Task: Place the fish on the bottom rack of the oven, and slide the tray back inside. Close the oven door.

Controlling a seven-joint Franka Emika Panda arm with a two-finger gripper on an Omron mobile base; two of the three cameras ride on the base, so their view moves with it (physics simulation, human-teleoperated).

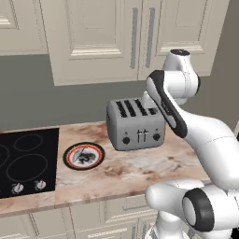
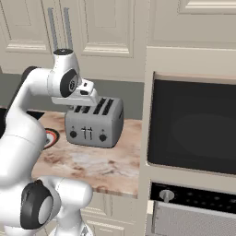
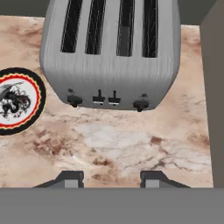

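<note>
The round red-rimmed plate point(image 1: 84, 156) lies flat on the marbled counter point(image 1: 140, 170), between the black cooktop point(image 1: 28, 161) and the silver four-slot toaster point(image 1: 135, 123), and the fish point(image 1: 85, 156) lies on it, inside the rim. In the hand view the fish point(image 3: 13, 101) shows as a small dark grey, mottled shape against the plate's pale middle, curled rather than straight, with the plate's point(image 3: 38, 98) black outer band and red ring around it; part of the plate is cut off by the left edge of that view. The toaster's four slots look dark, and whether anything sits in them cannot be told. The oven point(image 2: 193, 126) stands to the right of the counter in beige cabinetry, its black front flat and flush with the frame; below it runs a dark control strip with a round silver knob point(image 2: 166, 195), and below the strip the oven door is open. The hand point(image 3: 111, 179) hangs above the bare counter in front of the toaster, its two dark fingertips point(image 3: 70, 178) over the marbled surface, standing well apart and pinching nothing. A stretch of bare counter lies between the toaster's front and the counter's near edge, and the plate sits just beside the cooktop's edge, apart from the toaster. The counter ends to the right against the tall oven cabinet's side wall.
</note>
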